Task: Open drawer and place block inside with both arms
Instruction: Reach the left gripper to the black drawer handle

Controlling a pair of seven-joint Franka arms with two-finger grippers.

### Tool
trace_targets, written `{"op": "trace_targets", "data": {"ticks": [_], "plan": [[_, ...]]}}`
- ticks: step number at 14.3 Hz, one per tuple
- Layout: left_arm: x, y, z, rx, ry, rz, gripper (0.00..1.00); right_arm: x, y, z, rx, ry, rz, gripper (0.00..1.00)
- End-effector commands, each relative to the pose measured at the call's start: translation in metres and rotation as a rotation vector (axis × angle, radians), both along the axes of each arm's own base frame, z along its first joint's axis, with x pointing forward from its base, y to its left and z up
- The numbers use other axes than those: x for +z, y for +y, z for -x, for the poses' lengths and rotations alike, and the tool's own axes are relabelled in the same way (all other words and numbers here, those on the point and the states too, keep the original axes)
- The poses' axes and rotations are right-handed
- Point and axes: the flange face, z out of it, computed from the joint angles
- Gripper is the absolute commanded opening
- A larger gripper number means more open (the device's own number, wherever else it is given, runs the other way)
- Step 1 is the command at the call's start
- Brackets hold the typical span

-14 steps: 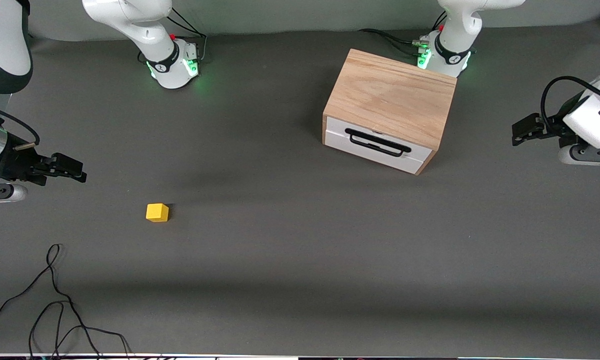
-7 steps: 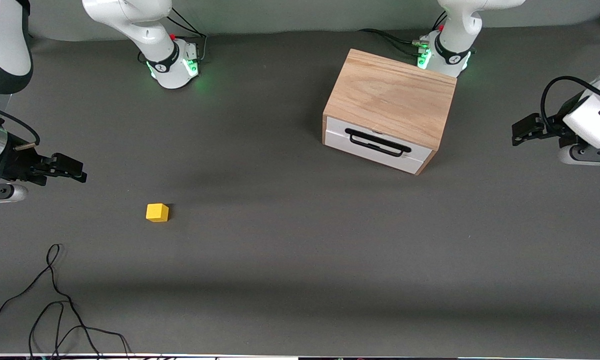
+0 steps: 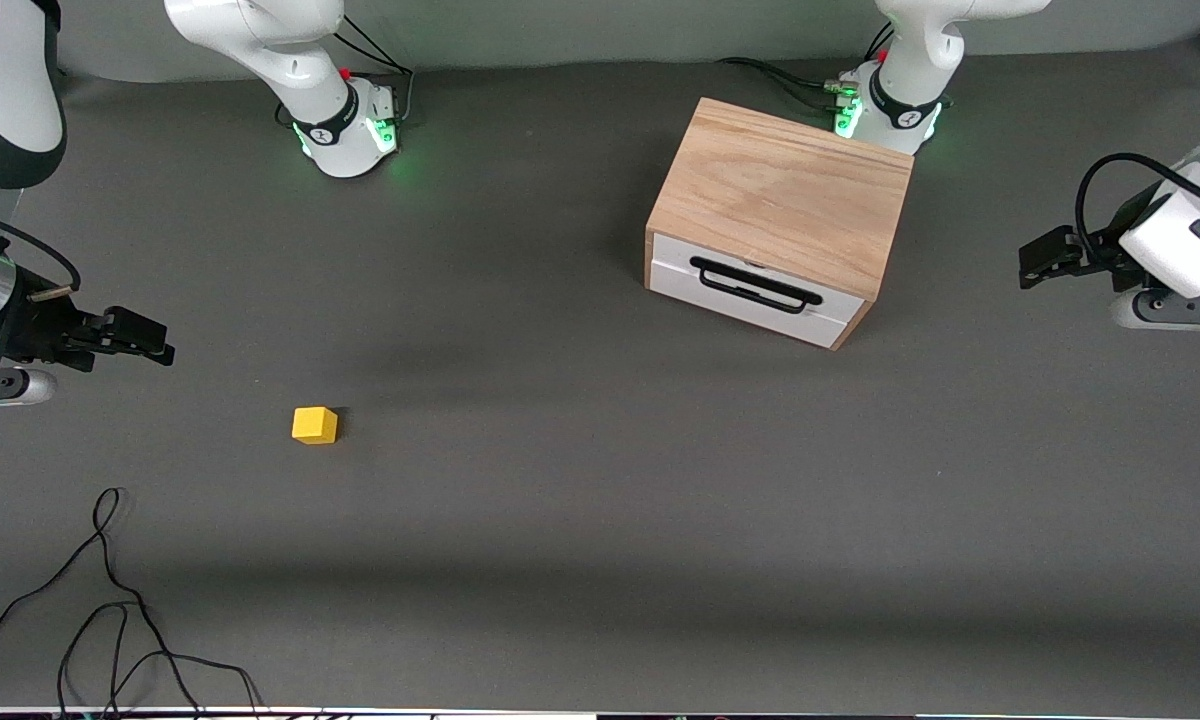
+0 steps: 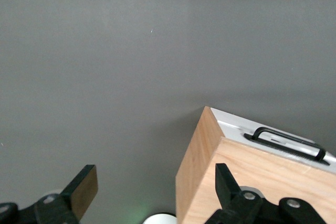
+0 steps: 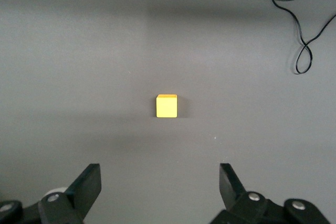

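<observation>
**Both grippers spread and raised, drawer shut, block alone on the table**

The drawer [image 3: 760,290] is closed: its white front sits flush in the oak box [image 3: 785,195], and the black handle [image 3: 755,285] faces the front camera. Probably this is why both arms are held high and wide apart, as nothing is gripped yet and each one looks down on its own target.

The left gripper [image 4: 152,190] hangs above the table at the left arm's end, beside the box. Its fingers [image 4: 84,187] stand wide apart and hold nothing. In the left wrist view the box corner and the handle lie just ahead of the gripper and below it, not between the fingers.

The right gripper [image 5: 160,187] is over the table at the right arm's end, also with fingers spread and empty. The block [image 5: 167,106] rests on the table [image 3: 600,500], well apart from the drawer. In the right wrist view the block lies ahead of the gripper, centred on the gap between the fingers, and clearly lower. I judge the handle must be pulled first.
</observation>
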Motion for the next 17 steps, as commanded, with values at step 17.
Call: {"op": "trace_targets", "data": {"ticks": [17], "plan": [[-0.069,-0.298,0.069,1.099,-0.046,-0.216,1.0,0.0,0.004,-0.004,-0.014,0.001,-0.016,1.0]]}}
